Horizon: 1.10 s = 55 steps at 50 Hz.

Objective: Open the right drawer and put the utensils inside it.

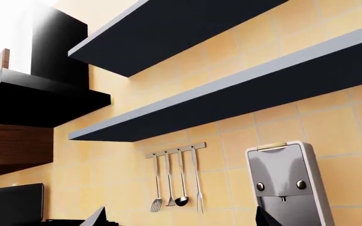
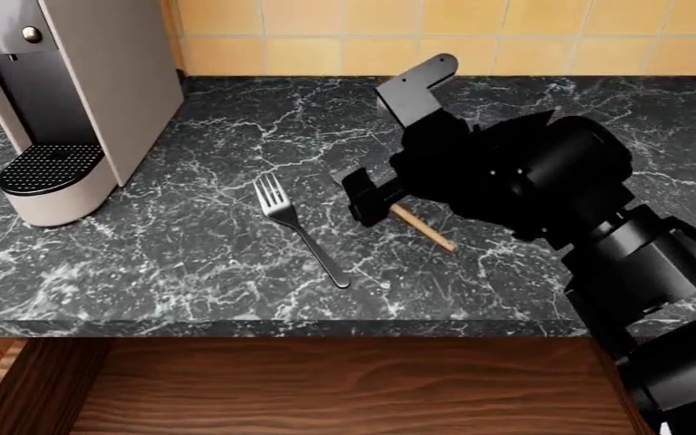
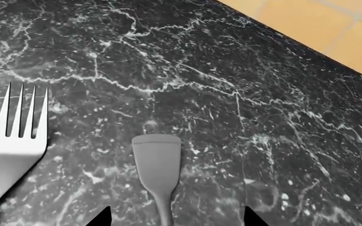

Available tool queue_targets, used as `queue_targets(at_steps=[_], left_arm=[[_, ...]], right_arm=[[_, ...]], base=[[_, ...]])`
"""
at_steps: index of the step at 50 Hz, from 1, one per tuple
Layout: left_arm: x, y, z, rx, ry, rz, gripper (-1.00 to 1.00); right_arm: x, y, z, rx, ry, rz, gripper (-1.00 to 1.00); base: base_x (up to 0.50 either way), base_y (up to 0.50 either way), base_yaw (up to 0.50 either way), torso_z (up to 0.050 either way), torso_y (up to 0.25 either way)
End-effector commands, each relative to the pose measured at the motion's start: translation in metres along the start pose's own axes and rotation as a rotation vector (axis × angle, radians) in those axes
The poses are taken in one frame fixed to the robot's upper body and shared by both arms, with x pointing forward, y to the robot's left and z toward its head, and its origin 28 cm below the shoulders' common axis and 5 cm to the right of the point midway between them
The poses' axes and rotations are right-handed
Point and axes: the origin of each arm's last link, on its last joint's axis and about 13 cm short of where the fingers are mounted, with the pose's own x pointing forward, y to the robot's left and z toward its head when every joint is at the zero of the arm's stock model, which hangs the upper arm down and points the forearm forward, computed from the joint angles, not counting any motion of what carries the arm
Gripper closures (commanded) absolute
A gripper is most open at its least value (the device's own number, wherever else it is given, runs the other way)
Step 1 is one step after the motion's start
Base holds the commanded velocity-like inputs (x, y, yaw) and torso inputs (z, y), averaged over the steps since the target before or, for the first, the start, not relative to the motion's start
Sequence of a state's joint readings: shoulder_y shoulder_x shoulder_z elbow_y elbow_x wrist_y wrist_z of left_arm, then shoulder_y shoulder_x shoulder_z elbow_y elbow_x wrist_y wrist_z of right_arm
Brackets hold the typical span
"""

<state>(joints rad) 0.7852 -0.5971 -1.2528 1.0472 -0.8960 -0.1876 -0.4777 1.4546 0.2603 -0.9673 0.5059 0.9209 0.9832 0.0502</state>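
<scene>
My counter is a black marble worktop [image 2: 203, 263] veined in white. On it lie the fork [image 2: 296, 227], tines toward the tiled wall, and just beside it the spatula [image 3: 158, 165], while the coffee machine [image 2: 64, 100] stands well apart.

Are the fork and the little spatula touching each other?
Apart. The right wrist view shows bare marble counter between the fork and the spatula.

One fork [image 2: 301, 228], one spatula [image 3: 158, 167], one coffee machine [image 2: 70, 91], one open drawer [image 2: 348, 388].
</scene>
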Motion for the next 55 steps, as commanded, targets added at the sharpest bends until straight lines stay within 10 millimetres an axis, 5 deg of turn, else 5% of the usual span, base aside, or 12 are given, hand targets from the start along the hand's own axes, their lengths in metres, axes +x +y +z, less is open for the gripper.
queue_targets(at_steps=[1, 15, 30, 43, 44, 55], left_arm=[[0.000, -0.001, -0.001, 0.000, 0.000, -0.001, -1.00], [0.000, 0.000, 0.000, 0.003, 0.000, -0.005, -1.00], [0.001, 0.000, 0.001, 0.003, -0.003, -0.004, -1.00], [0.000, 0.001, 0.001, 0.001, -0.006, 0.001, -1.00], [0.000, 0.001, 0.001, 0.001, -0.006, 0.001, -1.00], [-0.001, 0.002, 0.002, 0.000, -0.011, 0.002, -1.00]], right_arm=[[0.012, 0.009, -0.008, -0.024, 0.010, 0.008, -1.00], [0.021, -0.008, -0.032, 0.106, 0.019, 0.043, -1.00], [0.014, -0.018, -0.033, 0.296, 0.035, 0.077, -1.00], [0.015, -0.005, -0.031, 0.098, 0.110, 0.035, -1.00], [0.015, -0.004, -0.030, 0.080, 0.110, 0.032, 1.00], [0.008, -0.002, -0.030, 0.013, 0.107, 0.018, 1.00]], base=[[0.00, 0.00, 0.00, 0.000, 0.000], [0.00, 0.00, 0.00, 0.000, 0.000], [0.00, 0.00, 0.00, 0.000, 0.000], [0.00, 0.00, 0.00, 0.000, 0.000], [0.00, 0.00, 0.00, 0.000, 0.000], [0.00, 0.00, 0.00, 0.000, 0.000]])
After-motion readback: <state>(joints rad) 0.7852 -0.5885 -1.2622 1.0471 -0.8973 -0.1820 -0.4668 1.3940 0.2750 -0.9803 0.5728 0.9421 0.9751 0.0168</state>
